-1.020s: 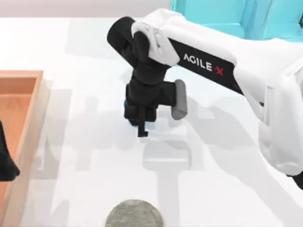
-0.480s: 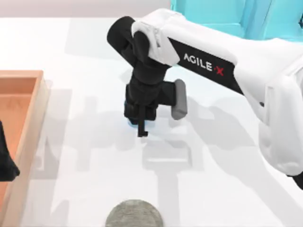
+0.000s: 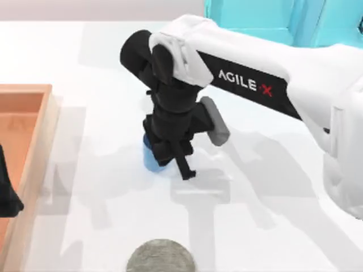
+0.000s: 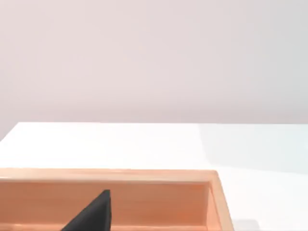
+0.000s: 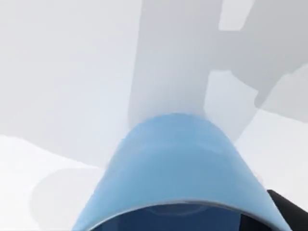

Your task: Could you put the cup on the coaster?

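- from above, the blue cup is seen mid-tabletop, mostly covered by the right claw, which is closed around it.
- the cup's tapered wall and rim are shown close up in the right wrist view.
- the speckled grey coaster lies well apart at the near edge.
- the left claw is parked over the wooden tray; whether it is open cannot be told.

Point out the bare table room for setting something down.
Free: the white table between the coaster and my right arm, and the strip between the wooden tray and the cup. Crowded: around the cup, under the right pincer.
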Motion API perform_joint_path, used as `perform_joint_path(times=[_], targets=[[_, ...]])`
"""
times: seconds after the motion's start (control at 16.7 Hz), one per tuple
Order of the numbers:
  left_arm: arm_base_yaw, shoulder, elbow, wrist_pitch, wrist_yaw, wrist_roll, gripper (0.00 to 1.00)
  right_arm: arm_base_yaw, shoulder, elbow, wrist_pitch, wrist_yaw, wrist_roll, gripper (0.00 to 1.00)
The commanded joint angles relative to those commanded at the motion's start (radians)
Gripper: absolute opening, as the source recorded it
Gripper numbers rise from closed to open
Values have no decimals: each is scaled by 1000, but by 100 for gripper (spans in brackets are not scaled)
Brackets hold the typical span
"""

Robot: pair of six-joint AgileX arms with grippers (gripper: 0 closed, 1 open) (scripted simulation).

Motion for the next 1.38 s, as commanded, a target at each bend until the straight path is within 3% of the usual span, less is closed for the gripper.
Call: perform_joint_path(times=[0.48,0.72,0.9,1.38], targets=[[0,0,0,0,0,0,100,143,-258,-269,-64,-2,-692,0],[0,0,0,0,0,0,100,204,-354,-389,-100,-1,-944,0],[0,0,0,0,0,0,100,228,-389,-435,-115,-1,-1023,0],[0,0,0,0,0,0,100,233,-373,-470,-74,0,-1020,0]])
